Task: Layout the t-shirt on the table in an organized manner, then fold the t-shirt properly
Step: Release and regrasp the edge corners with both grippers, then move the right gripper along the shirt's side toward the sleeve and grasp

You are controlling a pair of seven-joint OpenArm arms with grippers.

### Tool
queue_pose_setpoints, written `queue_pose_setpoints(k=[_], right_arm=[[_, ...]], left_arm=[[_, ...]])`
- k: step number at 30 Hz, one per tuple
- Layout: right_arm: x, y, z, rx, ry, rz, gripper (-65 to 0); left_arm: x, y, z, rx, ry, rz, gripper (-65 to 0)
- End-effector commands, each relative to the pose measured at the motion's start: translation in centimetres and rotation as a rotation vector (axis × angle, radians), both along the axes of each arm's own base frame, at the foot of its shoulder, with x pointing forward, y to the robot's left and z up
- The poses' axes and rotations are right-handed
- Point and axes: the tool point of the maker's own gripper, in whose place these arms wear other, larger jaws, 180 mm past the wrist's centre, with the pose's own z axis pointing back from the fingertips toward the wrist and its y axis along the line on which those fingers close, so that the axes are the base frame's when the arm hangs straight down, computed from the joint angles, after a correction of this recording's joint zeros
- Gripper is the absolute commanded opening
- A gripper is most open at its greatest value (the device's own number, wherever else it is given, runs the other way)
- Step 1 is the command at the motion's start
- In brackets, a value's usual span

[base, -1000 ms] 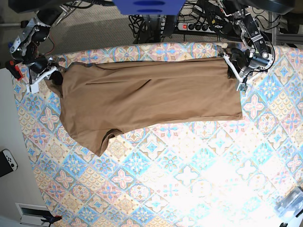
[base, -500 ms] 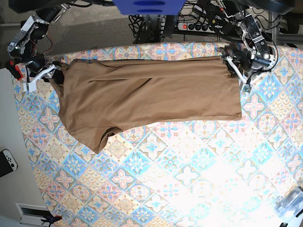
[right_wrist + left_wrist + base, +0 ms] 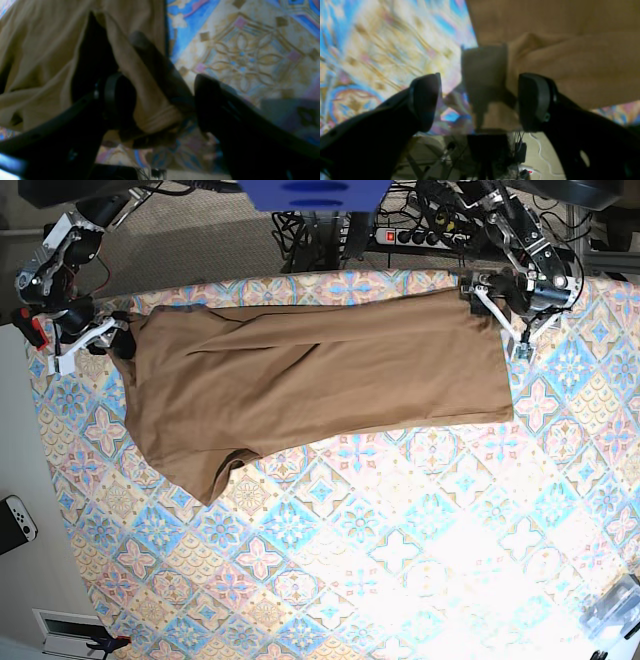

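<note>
The t-shirt (image 3: 310,385) lies flat on the table (image 3: 420,560), its long axis running between the 2 grippers. The left gripper (image 3: 477,102) and right gripper (image 3: 162,102) both stand released — 1 second ago they were clenched — each with a corner of cloth loose between its jaws.

The brown t-shirt (image 3: 310,380) lies spread lengthwise across the upper part of the base frame, folded to a long band on the table (image 3: 400,550). Its straight hem edge sits at the right; a sleeve juts down at the lower left. Shallow creases run along its middle. The table's cloth shows blue, pink and cream diamond tiles, bare across the lower frame.
</note>
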Motion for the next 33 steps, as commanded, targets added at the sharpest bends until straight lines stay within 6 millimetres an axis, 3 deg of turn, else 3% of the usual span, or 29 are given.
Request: queue_pose_setpoints(k=[1,6,9,20,25,30,31,33], right_arm=[[1.5,-1.0,2.4,-0.042,-0.082,0.009,-26.3],[2.9,-1.0,5.4,-0.115,-0.156,0.041,-26.3],[3.1,-1.0,5.8,-0.123,-0.165,0.045,-26.3],[3.0,-1.0,5.6,-0.118,-0.160,0.041,-26.3],[2.5,-0.8,4.0,-0.142,-0.090,0.065,-26.2],[2.3,-1.4,3.9,-0.187,-0.068,0.067,-26.4],[2.4,-1.4,4.1,-0.192,-0.074,0.069,-26.4],[4.8,-1.4,6.8,-0.231,-0.158,0.077,-26.4]], left_arm=[[1.7,0.6,1.5,0.027,-0.067,-0.003,-16.5],[2.8,0.6,2.0,0.027,-0.095,-0.002,-16.5],[3.5,0.6,2.4,0.028,-0.112,-0.003,-16.5],[3.4,1.0,2.8,0.050,-0.114,-0.004,-16.0],[3.6,0.9,2.9,0.048,-0.121,-0.006,-16.0],[4.3,0.9,3.3,0.044,-0.145,-0.006,-16.3],[5.1,0.9,4.1,0.053,-0.174,-0.007,-16.3],[6.1,0.9,5.5,0.063,-0.224,-0.008,-16.4]])
